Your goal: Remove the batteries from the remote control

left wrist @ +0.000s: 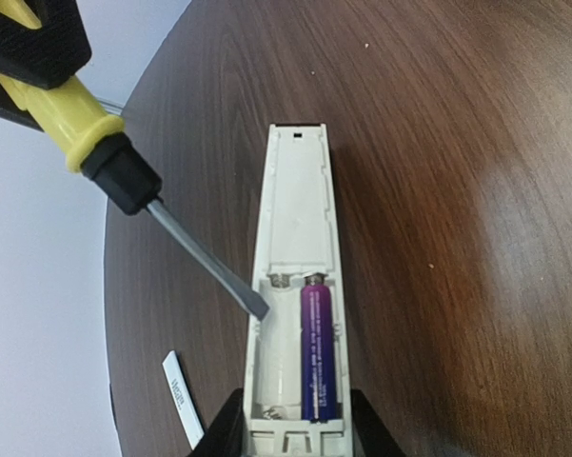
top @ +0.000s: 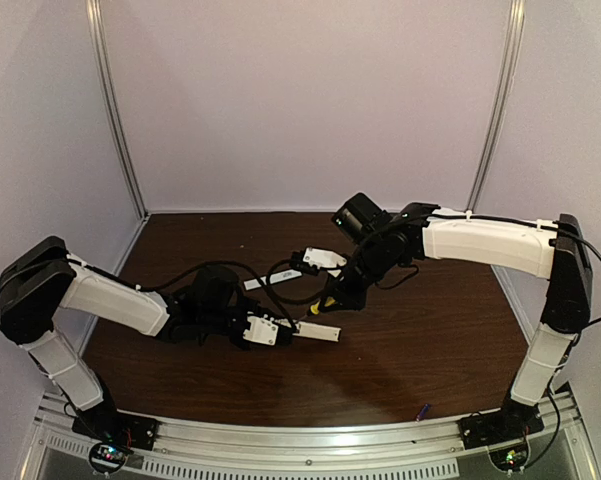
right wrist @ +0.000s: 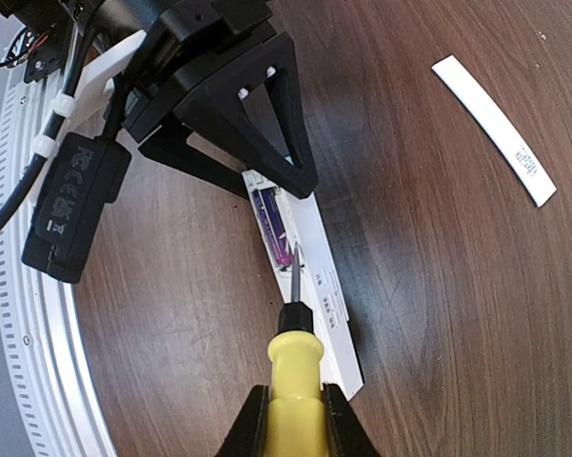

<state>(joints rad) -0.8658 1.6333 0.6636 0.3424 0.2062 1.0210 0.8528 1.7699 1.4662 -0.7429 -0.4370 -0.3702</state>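
From my station I see the remote control (left wrist: 297,286) lying flat on the dark wooden bench (left wrist: 457,190), back side up, its battery bay uncovered. My left hand (left wrist: 295,428) is clamped on the remote's near end, one finger on each long side. In the left wrist view, one purple battery (left wrist: 317,352) sits in the right slot of the bay; the left slot beside it shows only white plastic.

My right hand (right wrist: 293,419) is closed on the yellow handle of the screwdriver (right wrist: 291,367) — jaws pressed to either side of it. The blade slants down to the remote, its flat tip (left wrist: 257,307) at the left edge of the bay, just beside the vacant slot.

The thin white cover strip (right wrist: 495,129) lies on the bench well apart from the remote. In the top view, a small purple-blue object (top: 422,410) rests near the front rail by the right arm's base — too small to identify for certain.
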